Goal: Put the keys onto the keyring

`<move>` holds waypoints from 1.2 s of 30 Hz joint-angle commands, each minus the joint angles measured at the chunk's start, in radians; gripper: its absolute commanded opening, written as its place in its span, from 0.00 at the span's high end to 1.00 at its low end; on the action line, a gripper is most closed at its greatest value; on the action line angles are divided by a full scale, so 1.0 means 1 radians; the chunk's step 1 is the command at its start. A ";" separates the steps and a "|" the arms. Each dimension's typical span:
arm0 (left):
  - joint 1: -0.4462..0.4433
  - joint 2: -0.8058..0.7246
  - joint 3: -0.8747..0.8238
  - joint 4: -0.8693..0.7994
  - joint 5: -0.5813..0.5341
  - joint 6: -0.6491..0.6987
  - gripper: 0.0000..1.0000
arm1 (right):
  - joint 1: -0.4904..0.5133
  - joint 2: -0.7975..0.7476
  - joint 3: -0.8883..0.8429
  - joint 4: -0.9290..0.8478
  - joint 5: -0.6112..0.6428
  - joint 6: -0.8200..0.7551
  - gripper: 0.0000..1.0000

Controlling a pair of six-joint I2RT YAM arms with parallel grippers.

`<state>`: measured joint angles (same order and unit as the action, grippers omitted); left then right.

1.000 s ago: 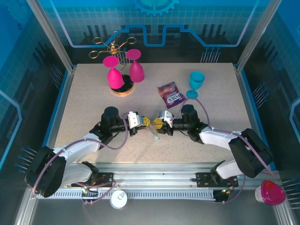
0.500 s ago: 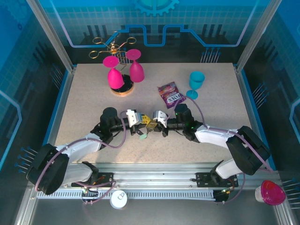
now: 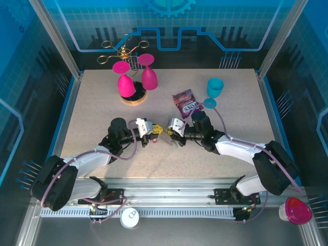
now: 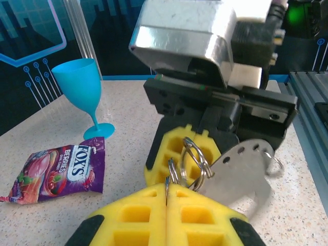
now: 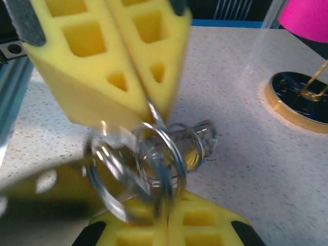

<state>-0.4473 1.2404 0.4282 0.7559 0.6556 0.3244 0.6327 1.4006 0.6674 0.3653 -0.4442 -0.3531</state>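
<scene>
The keyring's thin metal rings hang linked between both grippers, above the table's middle. My left gripper is shut, with one ring's edge pinched between its yellow pads. My right gripper is shut on a blurred ring from the opposite side. The two grippers meet tip to tip. A flat silver piece with a row of holes, seemingly one of the keys, hangs from the rings. A small red and white thing dangles under the left gripper; what it is I cannot tell.
A purple candy packet and a blue goblet lie just beyond the right arm. Two pink goblets hang upside down on a gold wire rack at the back left. A pink cup sits off the table at the front right.
The right gripper has closed on the ring. The small dangling thing has swung left, from under the right gripper to under the left.
</scene>
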 commanded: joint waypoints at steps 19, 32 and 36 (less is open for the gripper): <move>0.012 -0.041 0.076 -0.419 0.047 0.249 1.00 | 0.064 -0.161 0.070 -0.200 0.207 -0.184 1.00; 0.029 -0.140 -0.075 0.067 -0.313 -0.002 0.31 | 0.159 -0.082 0.272 -0.401 0.510 -0.422 1.00; 0.050 -0.207 -0.169 0.272 -0.667 -0.157 0.18 | 0.193 -0.006 0.351 -0.406 0.481 -0.431 1.00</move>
<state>-0.4114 1.0904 0.2989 0.7914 0.2935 0.3145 0.7948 1.3514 0.9539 -0.0185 0.0326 -0.7444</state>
